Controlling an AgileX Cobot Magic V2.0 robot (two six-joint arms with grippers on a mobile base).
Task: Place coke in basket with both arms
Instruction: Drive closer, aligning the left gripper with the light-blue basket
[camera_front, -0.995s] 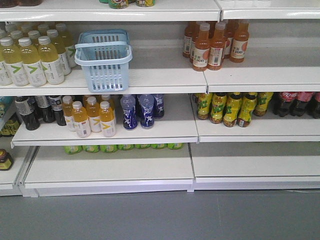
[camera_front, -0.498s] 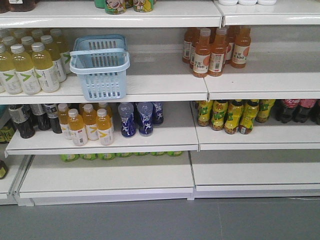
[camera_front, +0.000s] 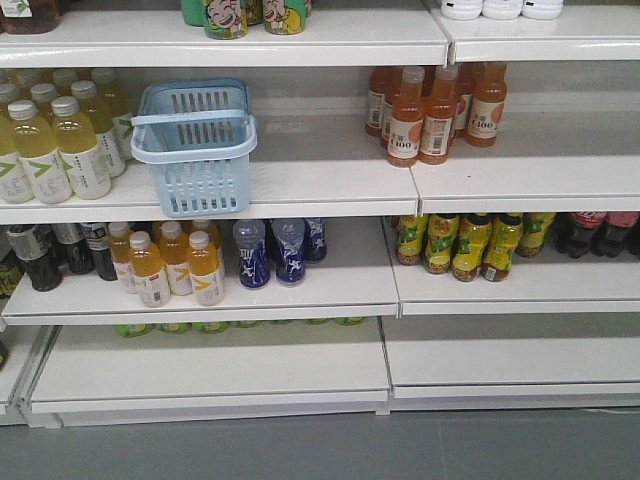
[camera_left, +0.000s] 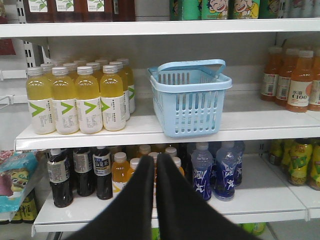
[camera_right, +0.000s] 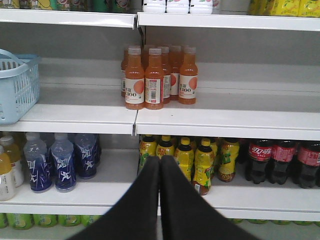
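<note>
The light blue basket (camera_front: 195, 185) stands empty on the second shelf from the top, between yellow and orange drink bottles. It also shows in the left wrist view as the basket (camera_left: 190, 110), above and right of my left gripper (camera_left: 155, 159). At the left edge of the right wrist view the basket (camera_right: 17, 90) is cut off. Both the left gripper and my right gripper (camera_right: 160, 160) are shut with nothing in them, well short of the shelves. The coke is in view. Neither arm shows in the front view.
Dark cola bottles with red labels (camera_right: 272, 162) stand on the lower shelf at the right, next to yellow-labelled tea bottles (camera_right: 192, 160). Orange drink bottles (camera_front: 430, 110) are right of the basket, pale yellow ones (camera_front: 60, 140) to its left. Blue bottles (camera_front: 275, 250) stand below.
The whole shelf scene has slid downward and slightly left in the front view, so the view has shifted. No bottle or the basket has moved on its shelf.
</note>
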